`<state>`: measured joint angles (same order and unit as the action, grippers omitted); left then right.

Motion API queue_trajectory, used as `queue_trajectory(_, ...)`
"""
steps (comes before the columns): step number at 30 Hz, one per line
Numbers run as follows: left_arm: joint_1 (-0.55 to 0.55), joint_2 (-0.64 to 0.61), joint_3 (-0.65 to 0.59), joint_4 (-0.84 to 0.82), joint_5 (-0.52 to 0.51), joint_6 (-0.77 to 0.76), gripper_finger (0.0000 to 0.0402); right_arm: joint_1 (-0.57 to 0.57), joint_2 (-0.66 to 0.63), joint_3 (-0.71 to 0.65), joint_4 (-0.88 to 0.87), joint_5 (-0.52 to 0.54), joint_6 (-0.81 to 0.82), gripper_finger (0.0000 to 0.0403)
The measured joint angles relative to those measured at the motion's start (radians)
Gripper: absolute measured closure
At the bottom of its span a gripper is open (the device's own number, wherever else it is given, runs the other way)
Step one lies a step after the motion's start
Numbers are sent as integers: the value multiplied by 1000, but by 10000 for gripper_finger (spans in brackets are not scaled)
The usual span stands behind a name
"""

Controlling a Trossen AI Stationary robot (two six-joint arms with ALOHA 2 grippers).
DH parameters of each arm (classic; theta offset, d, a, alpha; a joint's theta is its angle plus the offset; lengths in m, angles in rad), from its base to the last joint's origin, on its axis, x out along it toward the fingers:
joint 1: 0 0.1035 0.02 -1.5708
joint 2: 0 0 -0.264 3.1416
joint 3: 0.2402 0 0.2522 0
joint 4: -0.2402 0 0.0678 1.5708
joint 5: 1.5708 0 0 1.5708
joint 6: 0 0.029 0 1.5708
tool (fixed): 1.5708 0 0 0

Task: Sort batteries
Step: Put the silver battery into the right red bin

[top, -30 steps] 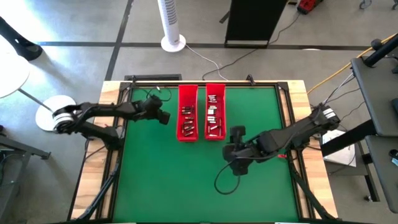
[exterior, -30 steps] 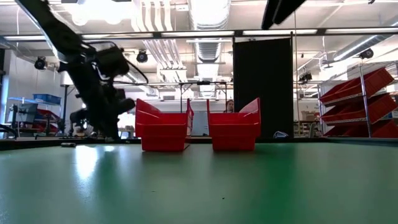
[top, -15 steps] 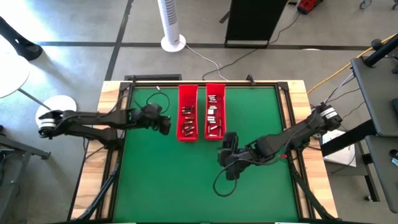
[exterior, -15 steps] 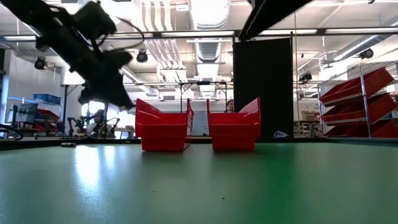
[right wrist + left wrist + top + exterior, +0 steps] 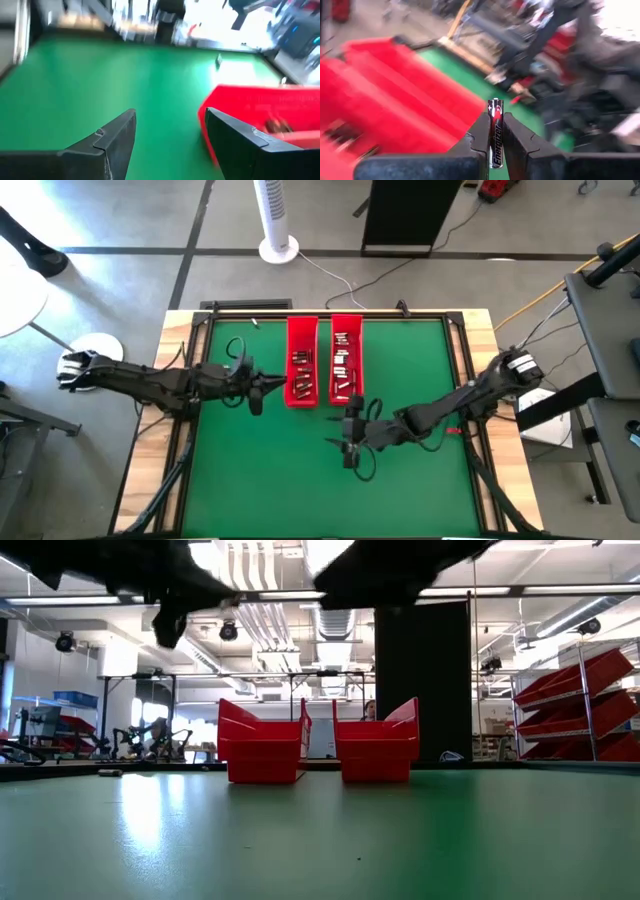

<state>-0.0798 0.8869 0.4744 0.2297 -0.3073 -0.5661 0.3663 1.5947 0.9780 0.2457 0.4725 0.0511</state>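
With a battery (image 5: 495,131) clamped upright, your left pincer (image 5: 256,392) hangs beside the left tray (image 5: 301,362). Next, carry it over and release. Your right pincer (image 5: 170,131) gapes empty above the worktop (image 5: 270,470).

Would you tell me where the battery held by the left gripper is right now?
The battery stands clamped in the left gripper, just left of the left red tray.

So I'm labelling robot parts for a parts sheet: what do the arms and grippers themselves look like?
Both arms are dark and slim, each with a pale round base. The left gripper and right gripper have flat, dark, tapering fingers. A black cable loops by each arm. No markings are visible.
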Motion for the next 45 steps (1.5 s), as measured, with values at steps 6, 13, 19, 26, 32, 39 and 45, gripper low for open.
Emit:
queue_trajectory(6,-82,117,-1,302,-17,91,388,-80,76,-14,333,-20,-17,169)
queue_trajectory(13,-132,299,0,609,-17,229,388,-169,84,78,335,-224,152,187)
queue_trajectory(19,-135,399,0,794,-17,269,388,-207,77,128,203,-247,223,203)
queue_trajectory(26,-135,468,0,878,-17,294,388,-218,65,148,156,-245,195,216)
queue_trajectory(32,-134,482,-1,897,-17,300,388,-231,49,148,163,-245,196,230)
queue_trajectory(39,-134,480,-5,877,-5,300,388,-229,42,147,149,-248,211,277)
queue_trajectory(45,-134,478,-5,835,0,300,388,-229,42,146,140,-252,214,338)
